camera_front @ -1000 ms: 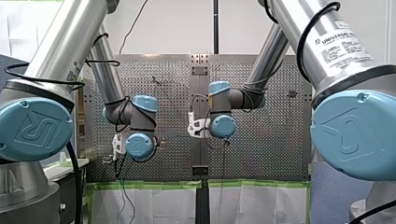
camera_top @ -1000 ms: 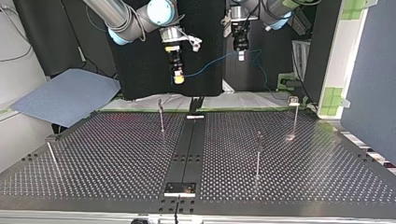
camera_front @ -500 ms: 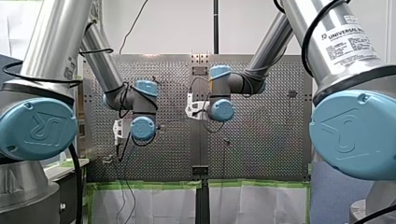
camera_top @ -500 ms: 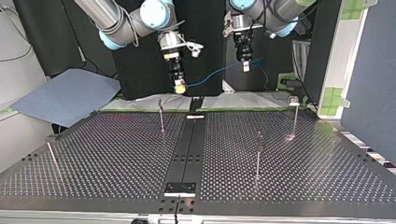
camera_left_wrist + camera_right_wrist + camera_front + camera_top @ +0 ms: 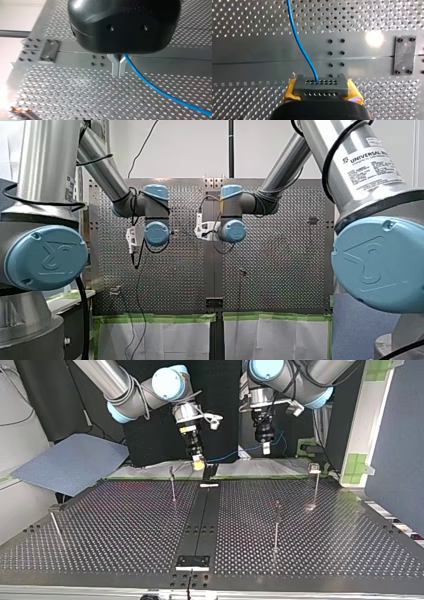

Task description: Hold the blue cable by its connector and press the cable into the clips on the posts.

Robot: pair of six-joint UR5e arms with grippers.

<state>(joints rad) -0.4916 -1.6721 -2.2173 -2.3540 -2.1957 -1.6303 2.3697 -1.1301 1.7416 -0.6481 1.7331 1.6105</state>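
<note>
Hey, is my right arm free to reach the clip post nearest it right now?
Probably yes. My right end effector, shut on the connector, hangs near that post in the top view, with nothing standing between them.

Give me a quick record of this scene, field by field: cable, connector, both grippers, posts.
Cable: thin blue cable, in the air between both grippers
Connector: grey block connector with rows of holes, at the cable's end
Right gripper: shut on the connector, yellow pads either side
Left gripper: metal fingers shut on the cable
Posts: thin upright metal posts on the perforated table, cable in none
</note>
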